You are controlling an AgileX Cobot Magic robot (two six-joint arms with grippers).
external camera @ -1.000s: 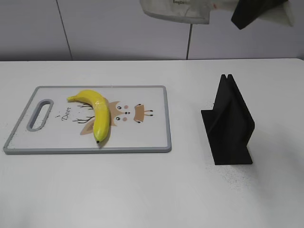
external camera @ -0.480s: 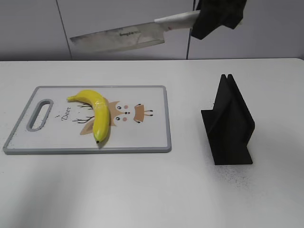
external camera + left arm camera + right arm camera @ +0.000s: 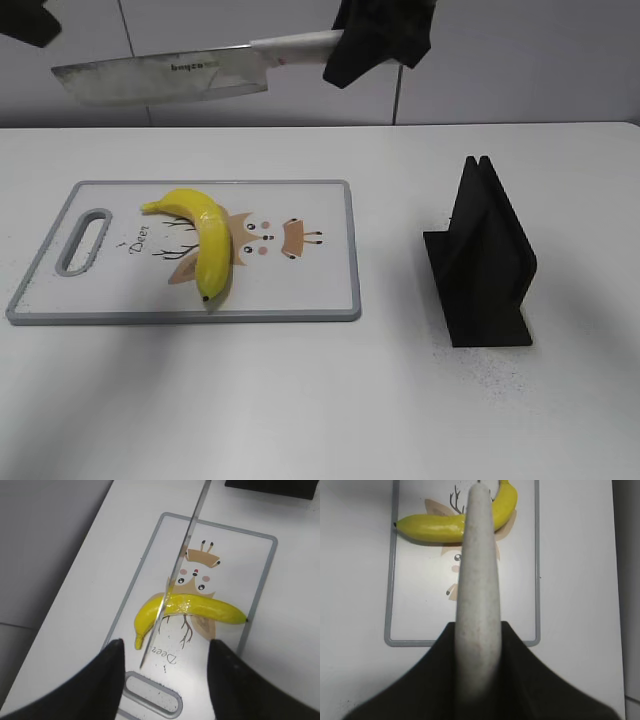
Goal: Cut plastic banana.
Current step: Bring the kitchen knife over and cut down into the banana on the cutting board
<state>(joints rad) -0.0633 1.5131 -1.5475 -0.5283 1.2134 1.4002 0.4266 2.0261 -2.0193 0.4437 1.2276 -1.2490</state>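
Note:
The yellow plastic banana (image 3: 203, 243) lies whole on the white cutting board (image 3: 310, 290) with a deer drawing; it also shows in the left wrist view (image 3: 200, 607) and in the right wrist view (image 3: 435, 526). My right gripper (image 3: 375, 40) is shut on the pale handle (image 3: 478, 595) of a knife (image 3: 160, 77). It holds the blade level, high above the board's left part. My left gripper (image 3: 165, 675) is open and empty, high above the board's handle end; in the exterior view only a dark corner (image 3: 25, 22) of it shows at the top left.
A black knife stand (image 3: 485, 260) stands upright on the white table to the right of the board. The board has a grey rim and a handle slot (image 3: 85, 240) at its left end. A grey wall runs behind the table.
My right gripper has carried the knife leftward from the top right until its blade is level above the board's left part. The left gripper has come into view at the top left.

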